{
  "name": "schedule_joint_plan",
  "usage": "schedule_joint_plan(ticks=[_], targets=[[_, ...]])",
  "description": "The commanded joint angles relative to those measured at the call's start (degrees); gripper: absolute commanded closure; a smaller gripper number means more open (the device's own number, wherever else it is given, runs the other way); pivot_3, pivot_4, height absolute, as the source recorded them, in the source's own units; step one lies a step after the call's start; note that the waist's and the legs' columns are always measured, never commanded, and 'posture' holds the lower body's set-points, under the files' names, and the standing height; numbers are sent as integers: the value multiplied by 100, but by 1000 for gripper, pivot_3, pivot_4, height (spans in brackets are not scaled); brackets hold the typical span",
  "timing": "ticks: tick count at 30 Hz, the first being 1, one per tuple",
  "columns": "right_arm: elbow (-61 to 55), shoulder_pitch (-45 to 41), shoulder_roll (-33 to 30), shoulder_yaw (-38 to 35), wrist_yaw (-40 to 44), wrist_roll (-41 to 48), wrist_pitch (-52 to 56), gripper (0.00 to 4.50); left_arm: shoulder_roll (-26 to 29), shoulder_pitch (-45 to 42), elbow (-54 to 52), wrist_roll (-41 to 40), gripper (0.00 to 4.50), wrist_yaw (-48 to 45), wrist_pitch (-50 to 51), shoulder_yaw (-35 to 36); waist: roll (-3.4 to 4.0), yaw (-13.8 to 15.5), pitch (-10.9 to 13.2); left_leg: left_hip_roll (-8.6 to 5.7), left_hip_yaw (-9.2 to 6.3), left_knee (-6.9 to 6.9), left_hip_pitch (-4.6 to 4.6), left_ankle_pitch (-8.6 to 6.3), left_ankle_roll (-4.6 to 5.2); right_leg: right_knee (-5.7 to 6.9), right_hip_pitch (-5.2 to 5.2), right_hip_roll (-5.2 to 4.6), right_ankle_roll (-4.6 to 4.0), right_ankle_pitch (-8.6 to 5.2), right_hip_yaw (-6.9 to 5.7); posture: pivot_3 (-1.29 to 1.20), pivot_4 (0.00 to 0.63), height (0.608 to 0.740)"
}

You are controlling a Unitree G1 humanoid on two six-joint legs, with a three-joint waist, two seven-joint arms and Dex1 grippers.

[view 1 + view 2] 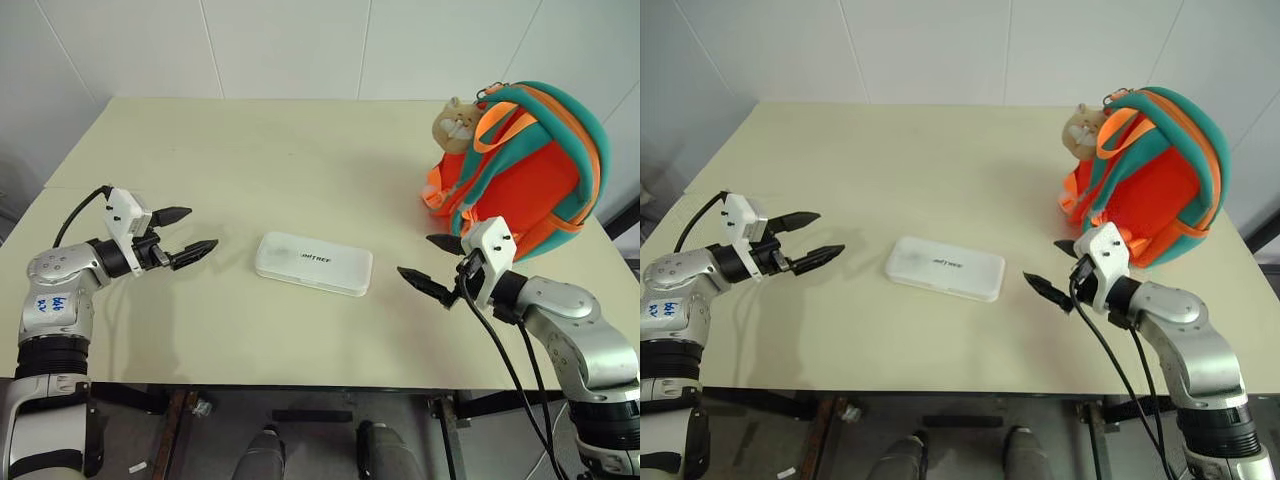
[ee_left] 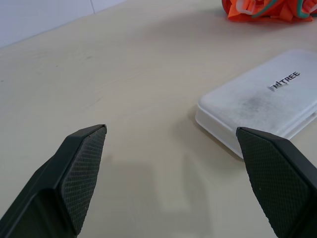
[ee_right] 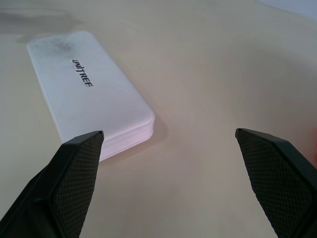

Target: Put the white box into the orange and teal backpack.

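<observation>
1 white box (image 1: 314,263) lies flat on the cream table (image 1: 250,150), well back from the front edge and about midway between the 2 arms, its dark lettering facing up. 1 orange and teal backpack (image 1: 525,170) stands upright at the far right of the table, well apart from the box, with 1 tan plush animal charm (image 1: 457,124) hanging at its upper left side.

2 grippers are in view, each with 2 black fingers. The left gripper (image 1: 186,235) hovers to the left of the box, pointing right toward it, its fingers spread wide and holding nothing; a bare strip of table separates it from the box's left end. In the left wrist view the box sits ahead of the 2 spread fingertips (image 2: 84,163), closer to one than the other.

The right gripper (image 1: 434,264) sits to the right of the box, pointing left, just in front of the backpack's base. Its fingers are also spread wide and empty, near the box's right end but not touching it.
</observation>
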Motion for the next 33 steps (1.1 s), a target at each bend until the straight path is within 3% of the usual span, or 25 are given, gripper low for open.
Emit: schedule_joint_plan(ticks=[1, 14, 15, 18, 28, 31, 33], targets=[[-261, 16, -48, -231, -78, 105, 21, 0, 16, -178, 5, 40, 17, 24, -55, 13, 0, -2, 0, 0, 0, 1, 0, 0, 0, 0, 0, 0, 0, 0, 0, 0, 150, 740], [-521, 124, 46, -174, -468, 80, 382, 0, -91, -606, 562, 300, 17, -49, -349, -179, 0, 4, 0, 1, 6, 3, 0, 0, 0, -3, 0, 1, -1, 2, 4, 0, 150, 740], [-525, 138, 90, -197, -532, 28, 276, 184, -98, -624, 573, 256, 0, -138, -381, -160, 0, -6, 0, 1, 6, 3, 0, 0, 0, -3, 0, 1, -1, 2, 4, 0, 150, 740], [-294, 108, 267, -200, -672, -68, 68, 899, -125, -679, 492, 145, 608, -205, -404, -64, 0, -10, 0, 2, 6, 2, 1, 0, 0, -3, -1, 2, -1, 2, 4, 0, 150, 740], [-192, -120, 538, 104, -866, -364, -70, 4319, -123, -870, 688, 282, 3658, -184, -398, -138, 0, -9, 0, 2, 8, 4, 1, 0, 0, -2, 0, 3, 0, 3, 6, 0, 150, 740], [-171, -219, 666, 234, -922, -394, 39, 4500, -139, -841, 660, 317, 4453, -162, -392, -172, 0, -9, 0, 2, 7, 3, 1, 0, 0, -1, -1, 4, 0, 3, 6, 0, 150, 740], [-68, -260, 714, 364, -923, -466, 30, 4500, -173, -870, 668, 362, 4453, -149, -357, -232, 0, -8, 0, 2, 7, 4, 1, 0, 0, 0, -1, 3, 0, 3, 7, 0, 150, 740]])
